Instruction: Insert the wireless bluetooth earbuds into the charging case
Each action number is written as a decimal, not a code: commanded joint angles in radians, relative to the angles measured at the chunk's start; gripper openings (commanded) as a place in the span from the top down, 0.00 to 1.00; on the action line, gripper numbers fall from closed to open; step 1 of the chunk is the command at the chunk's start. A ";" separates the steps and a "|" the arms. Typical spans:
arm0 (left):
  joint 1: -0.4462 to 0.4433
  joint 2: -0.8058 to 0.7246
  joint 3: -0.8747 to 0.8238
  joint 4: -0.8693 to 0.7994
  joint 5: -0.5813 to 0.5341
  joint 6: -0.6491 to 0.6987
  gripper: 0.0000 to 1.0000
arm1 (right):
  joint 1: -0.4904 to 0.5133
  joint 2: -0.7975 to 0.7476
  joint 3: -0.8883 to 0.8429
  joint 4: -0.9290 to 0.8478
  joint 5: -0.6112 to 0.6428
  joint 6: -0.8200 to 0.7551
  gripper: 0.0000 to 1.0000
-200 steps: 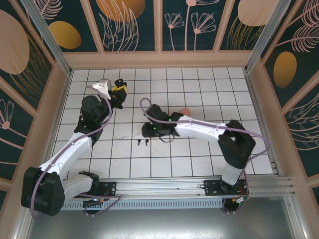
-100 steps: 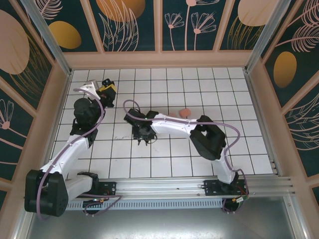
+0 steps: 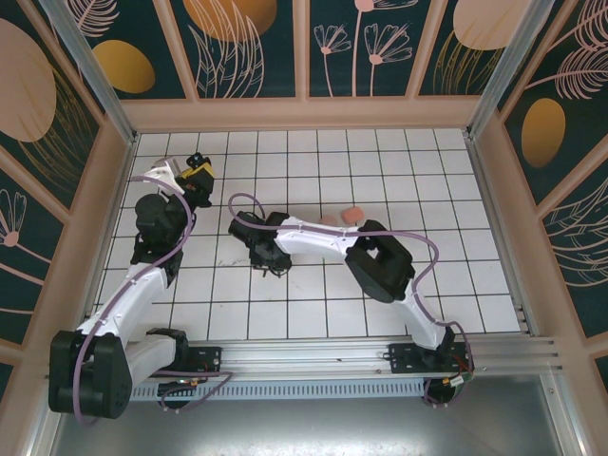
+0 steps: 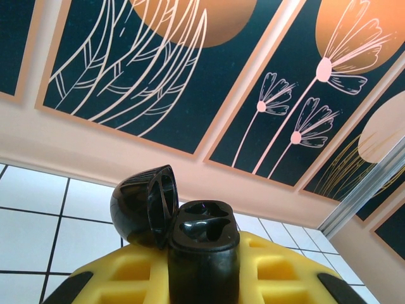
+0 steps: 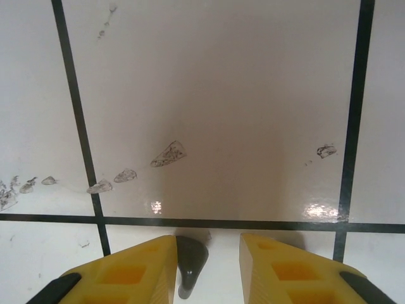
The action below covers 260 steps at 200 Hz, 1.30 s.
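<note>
My left gripper (image 3: 198,175) is raised over the far left of the table, shut on a black charging case (image 4: 204,250). The case stands upright between the yellow fingers (image 4: 114,282), its lid (image 4: 140,204) swung open to the left and both sockets looking empty. My right gripper (image 3: 265,260) is down on the tiles left of centre. In the right wrist view it (image 5: 207,253) is open, with a small black earbud (image 5: 190,258) lying on the tile between the yellow fingers. The earbud rests against the left finger, with a gap to the right one.
Two small pink items, one coral (image 3: 353,214) and one paler (image 3: 330,220), lie on the tiles just beyond the right forearm. Grey scuff marks (image 5: 169,154) dot the tile ahead of the right fingers. Peach walls (image 3: 304,112) enclose the white tiled table.
The right arm reached further left and its jaws narrowed around the black earbud. The left arm drifted slightly left, still holding the case.
</note>
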 commanded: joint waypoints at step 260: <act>0.010 -0.006 -0.029 0.085 0.036 -0.036 1.00 | 0.023 0.074 0.065 -0.035 -0.014 0.012 0.82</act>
